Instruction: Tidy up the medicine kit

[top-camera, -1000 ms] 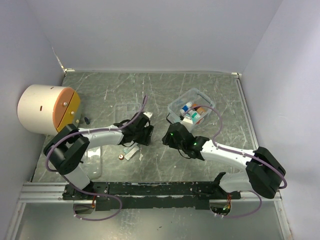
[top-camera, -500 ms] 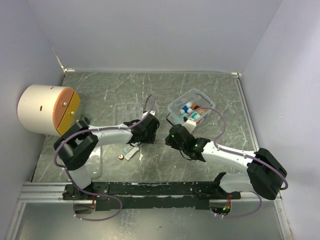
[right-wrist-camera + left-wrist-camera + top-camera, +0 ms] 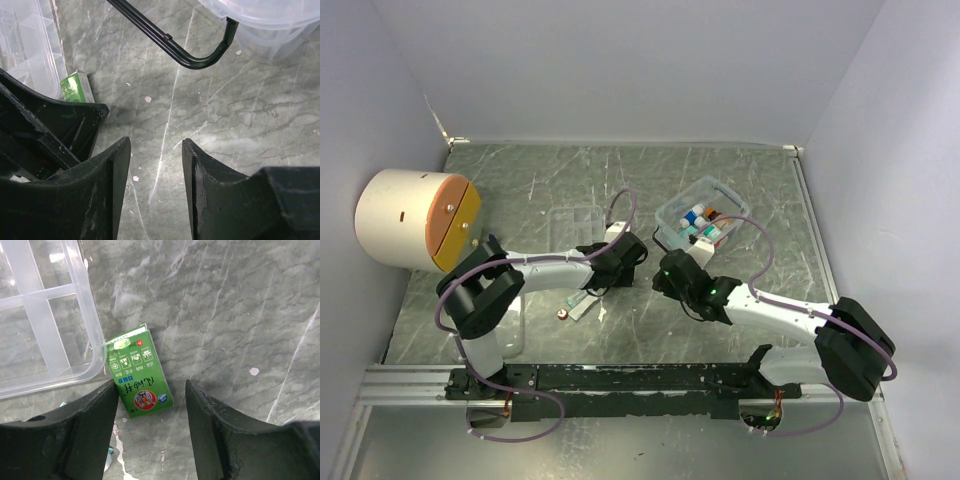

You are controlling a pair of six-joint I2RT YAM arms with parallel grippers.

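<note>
The medicine kit's clear case (image 3: 698,215) stands at the back right with several small bottles inside; the right wrist view shows its wall (image 3: 270,20) and black handle (image 3: 175,47). Its clear divided tray (image 3: 575,225) lies apart to the left, and its corner (image 3: 45,315) shows in the left wrist view. A small green box (image 3: 137,372) lies flat against the tray's edge. My left gripper (image 3: 151,385) hovers open just above the box, touching nothing. My right gripper (image 3: 155,142) is open over bare table short of the handle, nothing between its fingers.
A big white-and-orange cylinder (image 3: 415,218) lies at the far left. A small white strip (image 3: 578,305) and a round bit (image 3: 563,314) lie near the left arm, with a clear plastic piece (image 3: 508,322) beside its base. The two grippers are close together mid-table.
The left gripper has barely shifted. The right gripper has barely shifted. Neither has taken hold of anything.
</note>
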